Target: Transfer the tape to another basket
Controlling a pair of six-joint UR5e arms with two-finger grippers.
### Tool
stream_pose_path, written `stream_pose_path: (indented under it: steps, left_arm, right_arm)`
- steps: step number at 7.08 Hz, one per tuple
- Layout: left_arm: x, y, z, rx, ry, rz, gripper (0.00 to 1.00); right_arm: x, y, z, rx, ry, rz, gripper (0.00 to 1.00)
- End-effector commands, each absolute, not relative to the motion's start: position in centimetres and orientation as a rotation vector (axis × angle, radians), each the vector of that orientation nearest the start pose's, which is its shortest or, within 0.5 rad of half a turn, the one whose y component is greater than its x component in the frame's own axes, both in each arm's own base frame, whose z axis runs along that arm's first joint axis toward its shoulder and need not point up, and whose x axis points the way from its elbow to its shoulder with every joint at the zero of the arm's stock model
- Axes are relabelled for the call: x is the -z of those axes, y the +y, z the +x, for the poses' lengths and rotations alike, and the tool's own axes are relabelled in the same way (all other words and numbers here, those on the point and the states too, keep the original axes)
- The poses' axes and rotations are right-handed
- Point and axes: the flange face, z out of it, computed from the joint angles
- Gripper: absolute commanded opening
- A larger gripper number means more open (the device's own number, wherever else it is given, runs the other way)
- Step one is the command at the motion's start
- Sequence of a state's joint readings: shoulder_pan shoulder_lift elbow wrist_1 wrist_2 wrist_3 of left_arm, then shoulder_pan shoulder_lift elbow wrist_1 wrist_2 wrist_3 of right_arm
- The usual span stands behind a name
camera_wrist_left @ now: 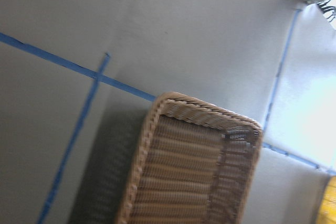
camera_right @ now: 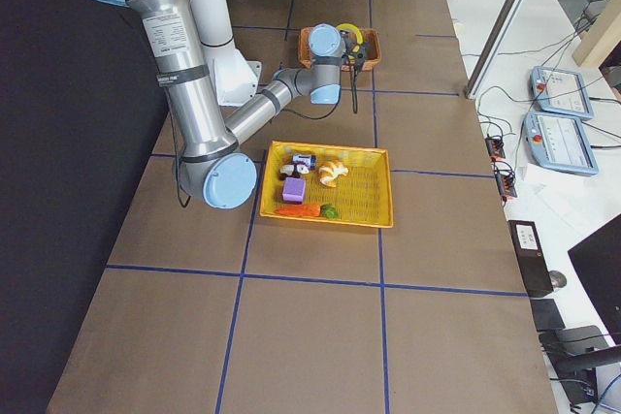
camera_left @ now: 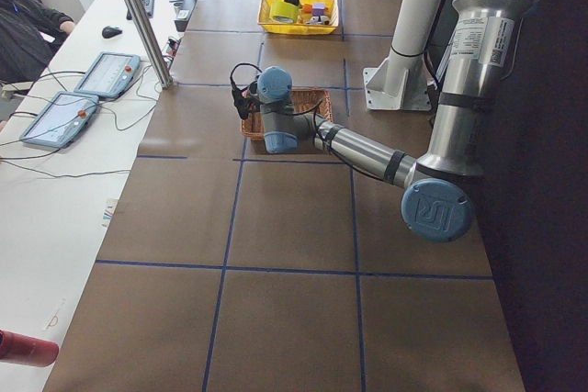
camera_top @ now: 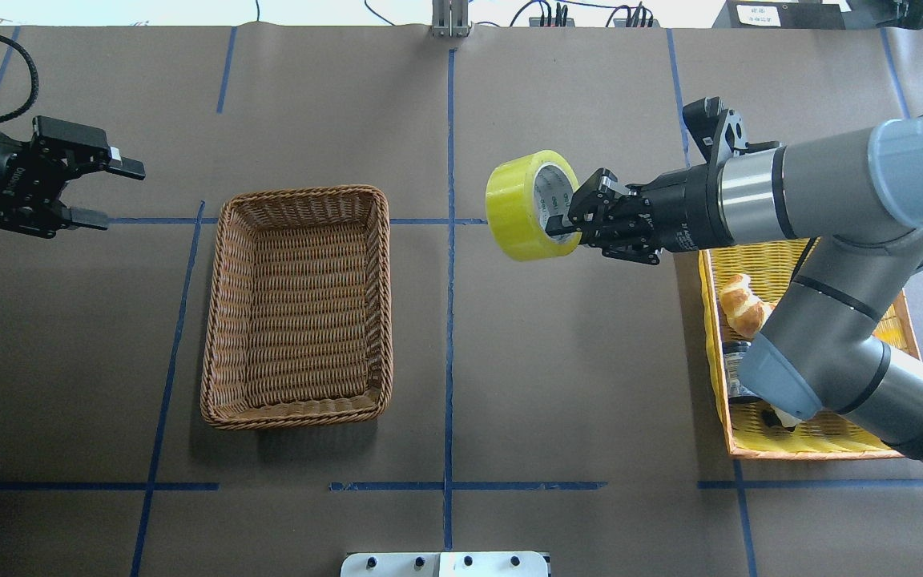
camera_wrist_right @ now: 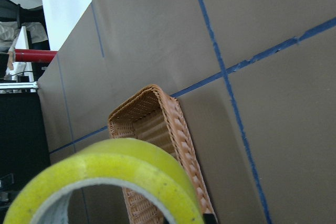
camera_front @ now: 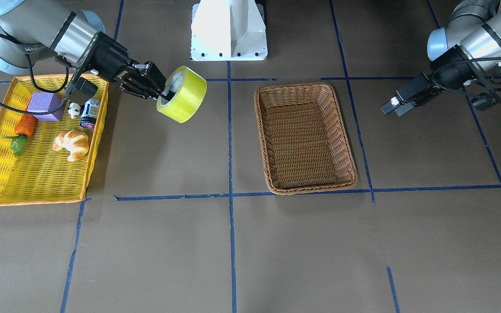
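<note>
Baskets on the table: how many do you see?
2. The brown wicker basket lies on the robot's left side; the yellow basket with an orange rim sits at the robot's far right. I see no others.

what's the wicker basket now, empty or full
Empty: the basket shows bare weave; the tape is in the right gripper, outside it.

Bright, even light, soft shadow beside the basket [camera_top: 293, 304]; left wrist view blurred.
</note>
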State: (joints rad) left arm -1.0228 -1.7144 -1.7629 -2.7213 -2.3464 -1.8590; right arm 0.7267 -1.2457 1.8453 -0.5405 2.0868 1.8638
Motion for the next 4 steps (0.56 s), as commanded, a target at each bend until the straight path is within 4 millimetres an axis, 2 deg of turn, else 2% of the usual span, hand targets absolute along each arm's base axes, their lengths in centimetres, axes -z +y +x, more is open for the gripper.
stream_pose_path:
  steps: [1, 3, 4]
  left_arm:
    - [-33.8, -44.0, 23.9, 0.559, 1.746, -0.127, 1.00]
    - [-32.2, -41.9, 24.4, 0.477, 1.891, -0.162, 1.00]
    - [-29.5, -41.4, 25.6, 0.448, 1.967, -0.216, 1.00]
  right_arm:
    - [-23.1, -39.7, -35.4, -0.368, -1.797, -0.055, 0.01]
    - [-22.4, -37.6, -36.5, -0.318, -1.870, -0.087, 0.01]
    - [-21.9, -36.9, -36.7, -0.302, -1.896, -0.103, 0.01]
